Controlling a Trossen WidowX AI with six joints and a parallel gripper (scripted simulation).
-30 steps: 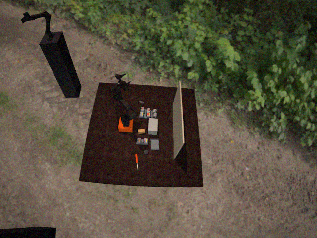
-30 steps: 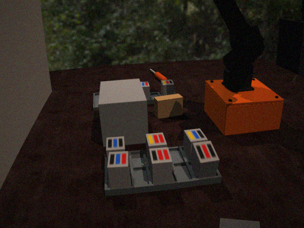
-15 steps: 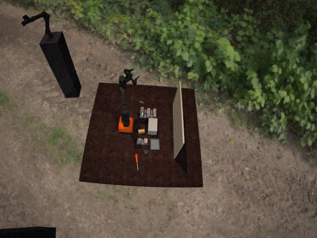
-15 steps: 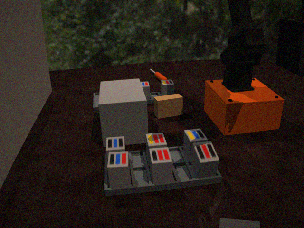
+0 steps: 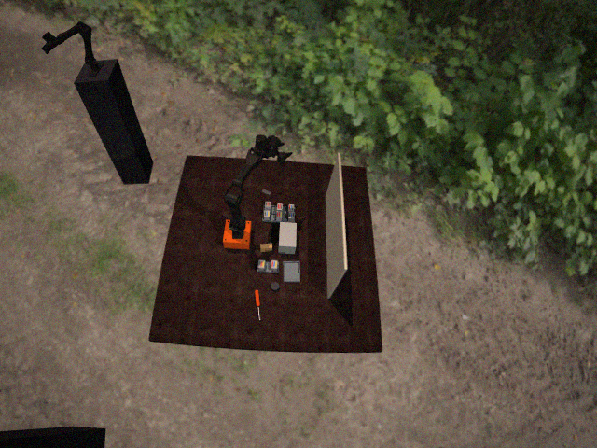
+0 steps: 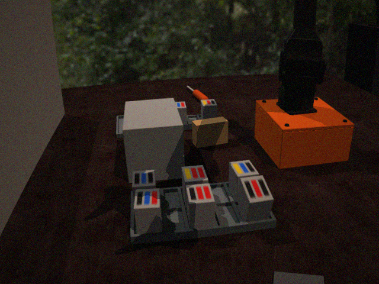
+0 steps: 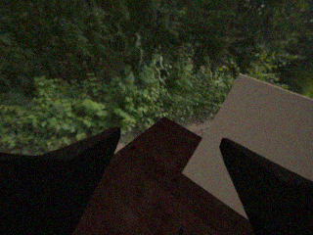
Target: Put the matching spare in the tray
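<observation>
My gripper (image 5: 287, 148) (image 7: 170, 137) is open and empty, high near the table's back edge, away from the spares. A rack (image 5: 273, 211) (image 6: 214, 231) holds several grey spares with striped codes. Its front row in the exterior view reads black-blue-red (image 6: 147, 213), black-red-red (image 6: 201, 210) and black-red-black (image 6: 258, 206); behind are black-blue-black (image 6: 143, 177), yellow-red-red (image 6: 195, 173) and yellow-blue-black (image 6: 244, 168). A second rack (image 5: 268, 269) holds two spares, one yellow-red-black (image 6: 209, 106). The flat tray (image 5: 291, 272) (image 6: 119, 125) is empty. I cannot tell which block is the mounted unit; no back code is readable.
A large grey box (image 5: 287, 230) (image 6: 153, 143) stands between the racks, beside a tan block (image 5: 266, 247) (image 6: 210, 132). A tall panel (image 5: 336, 231) (image 6: 27, 92) (image 7: 269, 122) stands beyond. A screwdriver (image 5: 257, 299) (image 6: 199, 93) and dark disc (image 5: 274, 286) lie nearby.
</observation>
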